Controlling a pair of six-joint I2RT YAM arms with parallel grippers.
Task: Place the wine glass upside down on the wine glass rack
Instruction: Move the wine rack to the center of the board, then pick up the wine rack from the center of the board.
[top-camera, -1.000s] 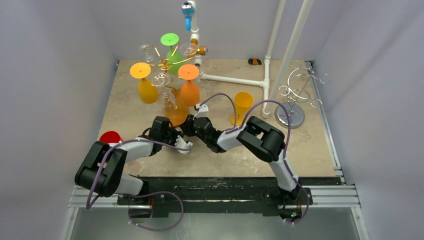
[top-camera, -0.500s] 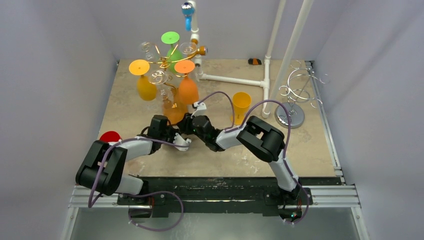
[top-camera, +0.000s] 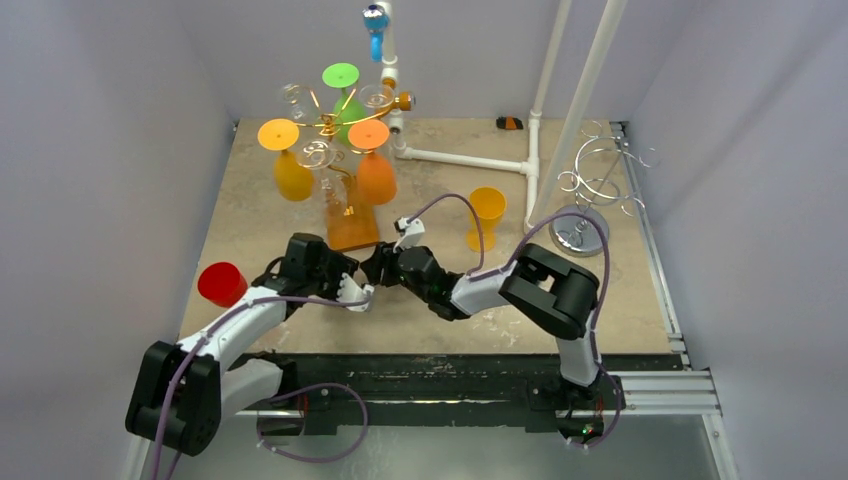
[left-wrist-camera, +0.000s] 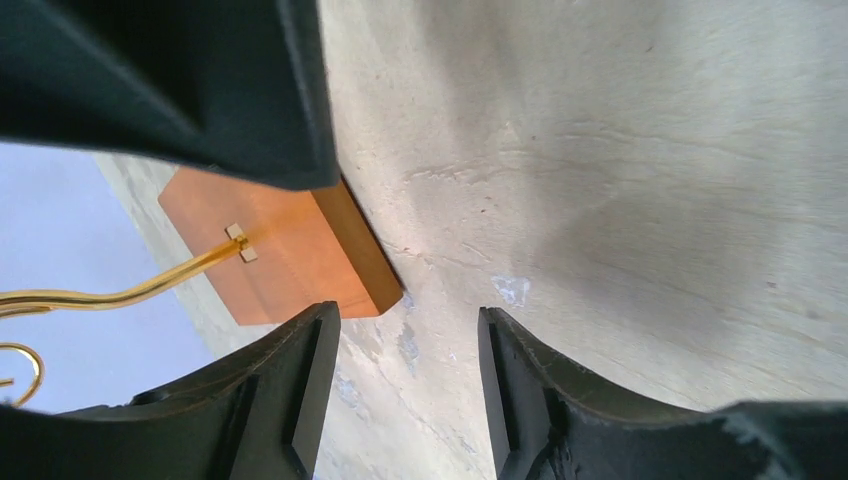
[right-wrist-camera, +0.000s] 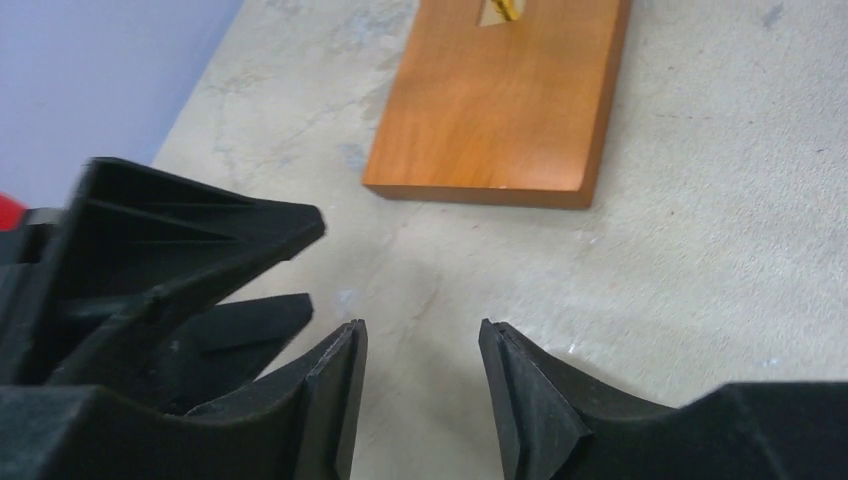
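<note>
**Left gripper (top-camera: 352, 292) and right gripper (top-camera: 375, 268) part open, both empty**

I have both grippers low over the table (top-camera: 620, 300), close together and pointing at each other, just in front of the near edge of the rack's wooden base (top-camera: 350, 228). From the left wrist camera, the left gripper (left-wrist-camera: 405, 340) has its jaws moderately apart with only bare tabletop between them; a corner of the wooden base (left-wrist-camera: 280, 260) lies just beyond the left finger, apart from it. The right wrist camera shows the same for the right gripper (right-wrist-camera: 422, 350): a clear gap, nothing gripped, the base (right-wrist-camera: 500, 110) ahead and not touched.

The rack (top-camera: 330, 125) stands toward the far left corner of the table. Six glasses hang on its gold wire arms, bowls down and feet up: a yellow glass (top-camera: 293, 178) on the left side, an orange glass (top-camera: 376, 180) on the right, a green glass (top-camera: 348, 118) at the back, and three clear ones. Another glass (top-camera: 487, 215), amber, stands upright on the table right of centre, near the white pipe frame (top-camera: 470, 160).

A red cup (top-camera: 220, 283) sits at the left edge. A silver wire stand (top-camera: 580, 232) sits by the right edge.
</note>
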